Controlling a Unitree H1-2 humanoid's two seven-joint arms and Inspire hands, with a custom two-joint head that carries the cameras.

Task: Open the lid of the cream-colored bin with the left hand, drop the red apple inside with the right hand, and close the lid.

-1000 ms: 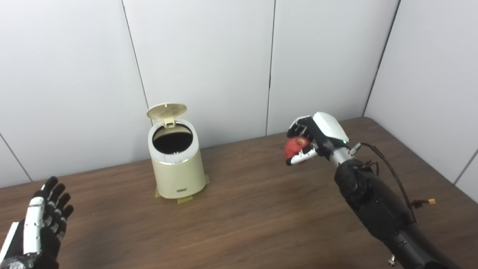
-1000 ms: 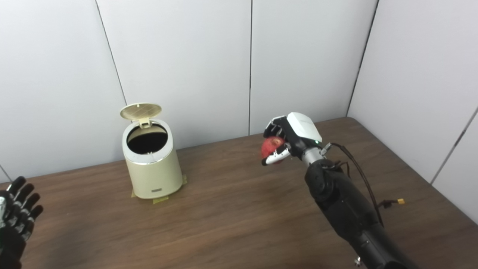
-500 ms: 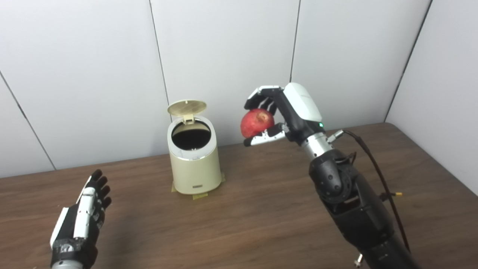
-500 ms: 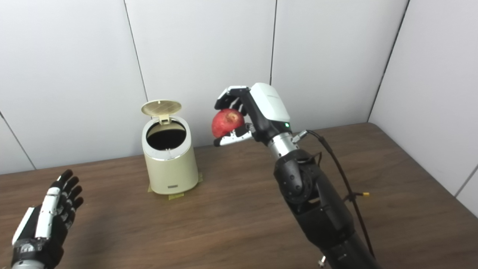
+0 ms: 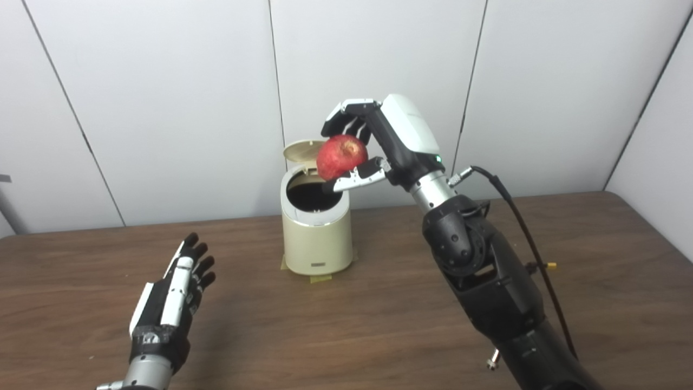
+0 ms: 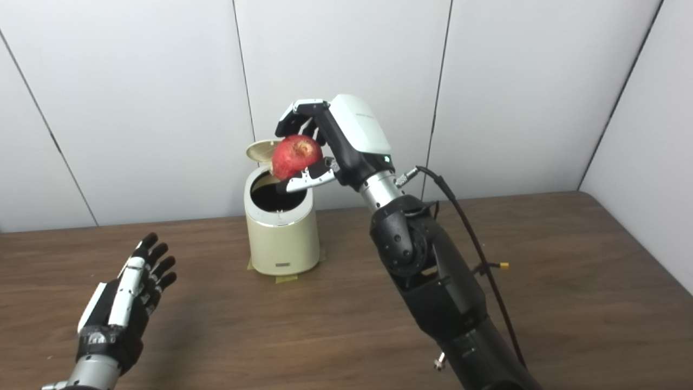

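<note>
Item 1. Left hand (image 5: 168, 303): near the tabletop's front-left corner, raised a little above the wood, fingers extended and apart, holding nothing. It is well apart from the bin.

Item 2. Tabletop (image 5: 379, 325): dark brown wood grain, backed by pale wall panels along its far edge.

Item 3. Cream-colored bin (image 5: 316, 238): upright, near the middle of the far edge, slightly left of centre. A yellowish tape patch (image 5: 319, 278) shows under its base at the front. A small dark plate sits low on the front wall; any writing on it is too small to read.

Item 4. Lid (image 5: 300, 150): hinged back and standing open behind the dark mouth of the bin, partly hidden by the apple.

Item 5. Red apple (image 5: 342, 157): off the tabletop, above the bin's opening toward its right rim, clasped between fingers and thumb.

Item 6. Right hand (image 5: 373, 146): closed around the apple, fingers curled over the top, thumb beneath. Its arm rises from the front-right edge; a black cable trails from the wrist. No brand mark legible on hand or arm.

Status, as judged: lid opening done; apple carried to the bin but not released. Remaining: let it fall inside, clear the right hand, close the lid.
</note>
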